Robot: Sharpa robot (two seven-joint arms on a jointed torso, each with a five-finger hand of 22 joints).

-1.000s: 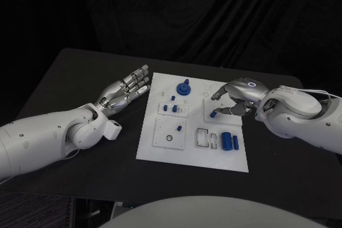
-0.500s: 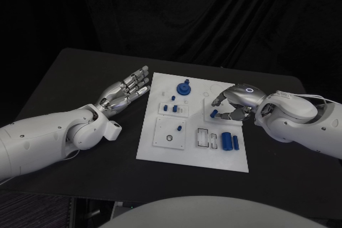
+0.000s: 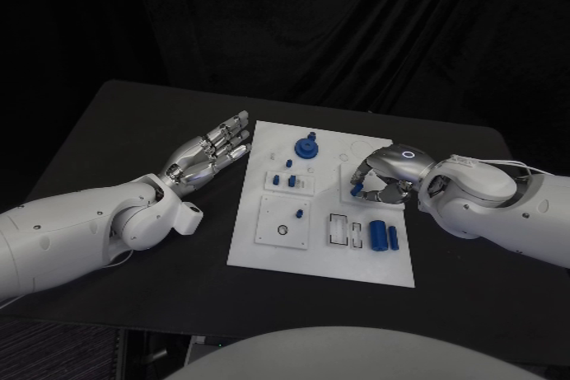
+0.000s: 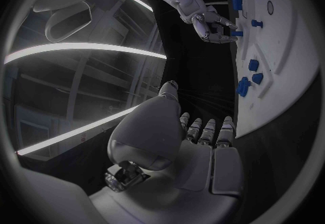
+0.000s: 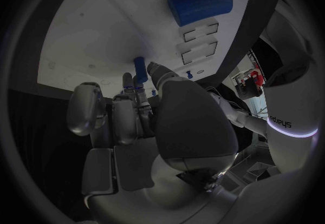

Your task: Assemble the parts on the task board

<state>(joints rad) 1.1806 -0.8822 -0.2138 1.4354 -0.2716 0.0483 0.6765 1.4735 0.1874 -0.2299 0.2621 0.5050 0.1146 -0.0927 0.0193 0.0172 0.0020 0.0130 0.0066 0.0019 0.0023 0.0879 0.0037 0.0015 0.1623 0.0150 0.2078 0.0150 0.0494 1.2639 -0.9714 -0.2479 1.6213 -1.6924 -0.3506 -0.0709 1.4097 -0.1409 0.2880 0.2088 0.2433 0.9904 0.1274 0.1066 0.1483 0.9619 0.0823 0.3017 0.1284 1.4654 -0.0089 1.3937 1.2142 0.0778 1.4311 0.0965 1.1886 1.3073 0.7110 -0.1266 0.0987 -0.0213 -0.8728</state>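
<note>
One small blue peg (image 3: pixel 355 190) is sitting at the tips of the right hand (image 3: pixel 382 180), over the upper right part of the white task board (image 3: pixel 320 265), and this is where trouble is likely lurking. If the peg is tilting as it is being pressed toward its seat, it may be jamming or slipping sideways out of the fingers (my judgement, not something the pictures are showing). The curled fingers are also crowding that panel, so they could be nudging the board as they push.

In the right wrist view the fingers (image 5: pixel 125 110) are curling in close together with the peg (image 5: pixel 140 68) rising just beyond their tips; they seem to be pinching it, though the exact contact is hidden.

Meanwhile the left hand (image 3: pixel 212 149) is hovering beside the board's left edge, fingers straight and slightly apart, holding nothing. Other blue parts, including two cylinders (image 3: pixel 382 234) near the lower right, are lying on the board.
</note>
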